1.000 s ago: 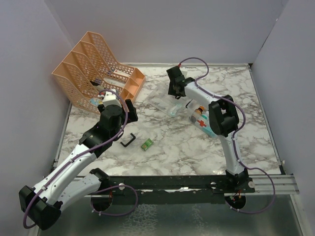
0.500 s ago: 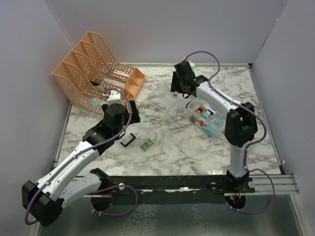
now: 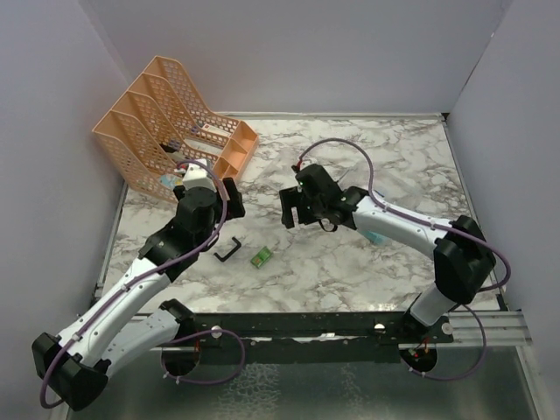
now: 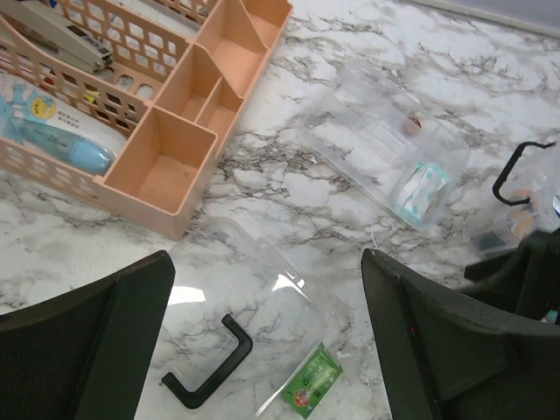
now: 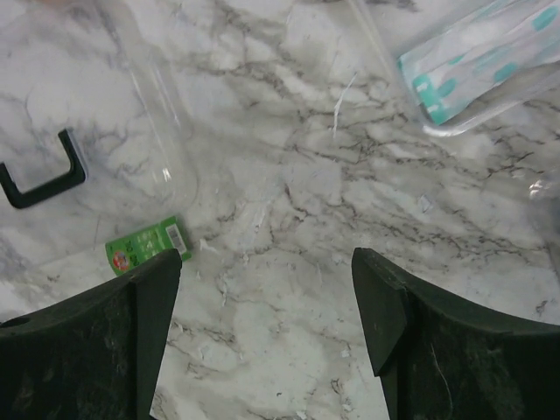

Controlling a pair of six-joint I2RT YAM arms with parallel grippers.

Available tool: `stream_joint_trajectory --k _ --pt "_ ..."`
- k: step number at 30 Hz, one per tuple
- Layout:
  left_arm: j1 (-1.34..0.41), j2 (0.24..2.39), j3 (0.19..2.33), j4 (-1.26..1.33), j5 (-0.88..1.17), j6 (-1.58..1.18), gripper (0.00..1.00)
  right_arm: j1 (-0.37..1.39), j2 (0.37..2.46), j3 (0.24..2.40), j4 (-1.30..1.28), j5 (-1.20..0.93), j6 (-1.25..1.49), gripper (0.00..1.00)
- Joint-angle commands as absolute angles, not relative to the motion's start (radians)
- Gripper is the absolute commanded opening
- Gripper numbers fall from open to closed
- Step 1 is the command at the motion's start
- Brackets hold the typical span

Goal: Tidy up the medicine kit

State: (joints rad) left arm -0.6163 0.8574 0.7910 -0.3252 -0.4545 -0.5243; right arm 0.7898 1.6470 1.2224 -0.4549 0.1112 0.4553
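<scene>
Clear medicine kit point(image 4: 510, 231) with its black handle raised, upright at the left wrist view's right edge, partly hidden.

Print on the green packet point(image 5: 144, 246) is too small to read.

Your left arm point(image 3: 131, 289) and right arm point(image 3: 404, 226) share one build: smooth white link shells joined by chunky black joint housings. A thin purple cable point(image 3: 41, 385) runs along each arm in loose loops. Both bases sit bolted on a long black rail point(image 3: 306, 325). In your wrist views the fingers point(image 4: 87, 341) are broad, matte black slabs with rounded edges
</scene>
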Motion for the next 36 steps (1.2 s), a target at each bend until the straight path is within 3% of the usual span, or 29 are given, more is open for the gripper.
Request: stream_joint_trajectory --k 1,9,18,36 --pt "-0.615 0.792 0.82 -0.339 -0.576 -0.527 0.92 0.845 1.561 1.102 -0.329 0.0 0.43 0.8" --pt "-0.615 0.74 0.804 -0.34 -0.65 -0.539 0.92 1.0 1.597 1.044 -0.287 0.026 0.377 0.8" --pt "-0.615 0.694 0.808 -0.357 -0.692 -0.531 0.92 1.134 1.763 1.157 -0.323 0.191 0.393 0.86" --pt "-0.615 0.664 0.787 -0.338 -0.685 -0.556 0.92 1.152 1.976 1.274 -0.335 0.254 0.381 0.87"
